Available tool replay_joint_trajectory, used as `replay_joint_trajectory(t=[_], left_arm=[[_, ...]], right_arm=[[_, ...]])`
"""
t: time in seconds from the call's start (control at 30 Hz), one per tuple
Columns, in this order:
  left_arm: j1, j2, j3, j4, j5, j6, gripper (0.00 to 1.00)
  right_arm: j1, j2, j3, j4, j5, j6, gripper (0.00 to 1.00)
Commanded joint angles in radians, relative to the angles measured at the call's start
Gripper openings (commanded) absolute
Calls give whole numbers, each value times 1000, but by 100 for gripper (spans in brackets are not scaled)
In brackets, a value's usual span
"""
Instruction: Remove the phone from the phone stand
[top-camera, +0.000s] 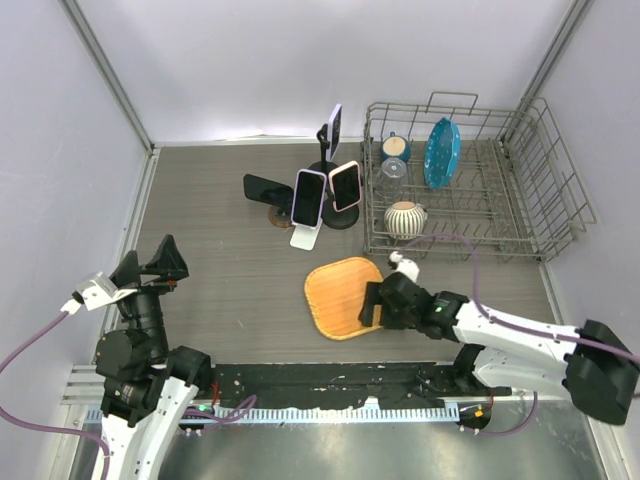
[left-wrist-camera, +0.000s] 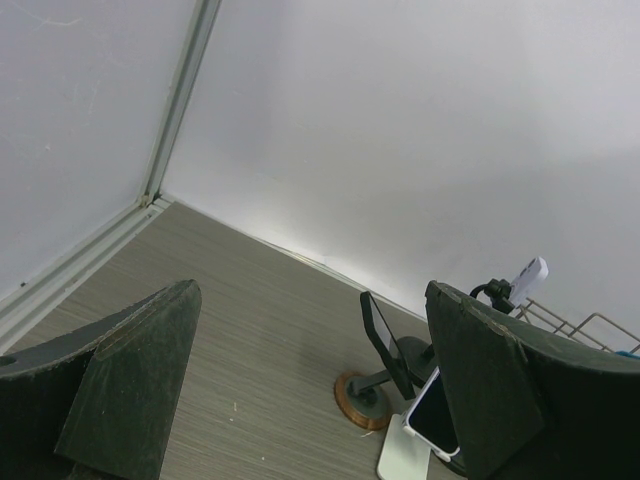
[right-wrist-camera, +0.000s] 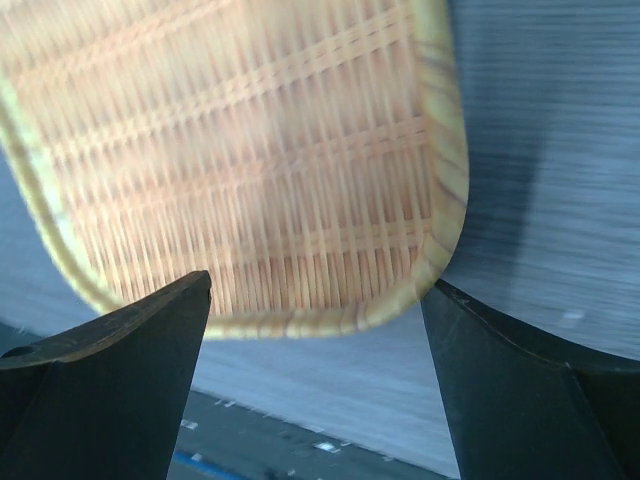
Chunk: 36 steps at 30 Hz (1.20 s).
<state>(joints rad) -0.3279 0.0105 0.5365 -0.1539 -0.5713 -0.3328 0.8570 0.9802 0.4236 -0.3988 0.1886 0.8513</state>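
Note:
Several phones stand on stands at the back middle of the table. A black phone sits on a wood-based stand. A white-cased phone leans on a white stand. A pink-cased phone sits on a black round stand, and another phone is on a taller black arm. My left gripper is open and empty, far to the near left. In its wrist view I see the black phone and the white-cased phone. My right gripper is open and empty over a woven tray.
The flat woven tray lies at the front middle and fills the right wrist view, with my open right gripper at its near rim. A wire dish rack at the back right holds a blue plate, cups and a ribbed bowl.

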Motion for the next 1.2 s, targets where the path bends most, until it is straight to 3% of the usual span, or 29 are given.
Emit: replay_joint_trajectory(t=[0.0, 0.1, 0.33, 0.67, 0.9, 1.03, 1.17], left_arm=[[-3, -53, 22, 13, 13, 14, 100], [-3, -56, 23, 13, 13, 15, 100], [-5, -56, 23, 10, 13, 14, 100], [-5, -57, 26, 5, 14, 14, 100], [-3, -57, 25, 8, 14, 14, 100], [-3, -53, 16, 17, 10, 23, 100], [-3, -32, 13, 19, 16, 32, 100]], right_arm=[[184, 118, 162, 106, 57, 104, 91], [257, 199, 245, 66, 84, 103, 91], [252, 212, 267, -35, 192, 97, 93], [264, 399, 300, 130, 60, 69, 92], [283, 687, 677, 258, -57, -69, 92], [281, 857, 898, 276, -46, -170, 92], [280, 865, 1012, 222, 1, -273, 92]])
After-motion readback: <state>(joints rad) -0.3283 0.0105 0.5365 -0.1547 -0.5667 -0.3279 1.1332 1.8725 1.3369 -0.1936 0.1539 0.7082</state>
